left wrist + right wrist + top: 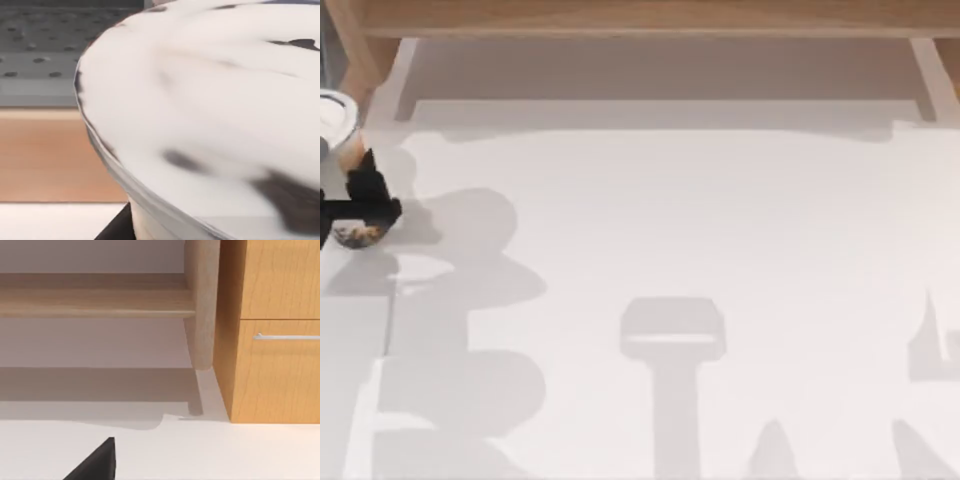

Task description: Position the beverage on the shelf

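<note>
The beverage (350, 150) is at the table's far left edge, in front of the shelf's left end. Its white lid (334, 115) is toward the shelf, and dark pearls show at its base (358, 238). My left gripper (365, 200) is shut on the cup's body, its black fingers (378, 205) around the middle. The left wrist view looks close onto the white lid (215, 100), with the wooden shelf (50, 155) behind it. The shelf (650, 18) runs along the table's far side. A dark part of my parked right gripper (99, 462) faces the shelf board (95, 302).
A shelf leg (202, 305) stands beside a wooden cabinet (270, 365) with a metal drawer handle (287, 336). The white table (700, 250) stretches wide in front of the shelf, crossed by arm shadows. A grey perforated wall (40, 50) lies behind the shelf.
</note>
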